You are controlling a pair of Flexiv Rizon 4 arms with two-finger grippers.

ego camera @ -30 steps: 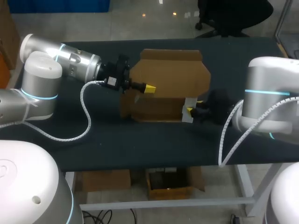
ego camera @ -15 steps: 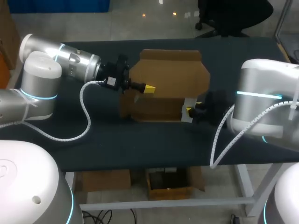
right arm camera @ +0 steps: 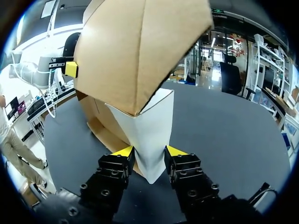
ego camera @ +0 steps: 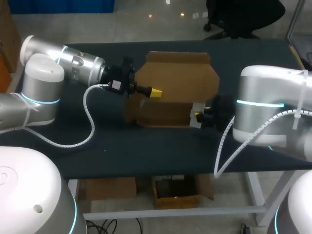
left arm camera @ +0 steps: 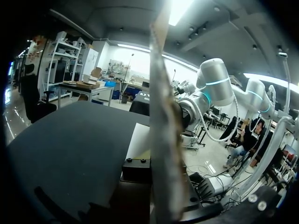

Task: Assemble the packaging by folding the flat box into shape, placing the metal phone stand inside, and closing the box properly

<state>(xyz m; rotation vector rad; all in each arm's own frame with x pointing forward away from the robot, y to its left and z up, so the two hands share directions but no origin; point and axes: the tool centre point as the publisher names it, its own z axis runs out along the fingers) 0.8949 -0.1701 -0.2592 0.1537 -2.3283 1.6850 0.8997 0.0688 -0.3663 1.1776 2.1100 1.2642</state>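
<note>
Head view: half-folded cardboard box (ego camera: 175, 92) at middle of table (ego camera: 146, 151), top panel raised. At its left wall, left gripper (ego camera: 155, 92), hold impossible to tell. In right wrist view, right gripper (right arm camera: 148, 153) part open around white flap (right arm camera: 149, 130) at box's right end, one yellow tip on each side of it.

The box (ego camera: 178, 85) stands in the middle of the table (ego camera: 146, 151) and closes the way between the two sides, with the left gripper (ego camera: 155, 92) against its left part and the right gripper (ego camera: 198, 116) part open around the white flap (right arm camera: 152, 140) at its right front corner. The wide strip of table in front of the box is free. On the left a cable (ego camera: 90, 122) hangs in a loop over the surface.
</note>
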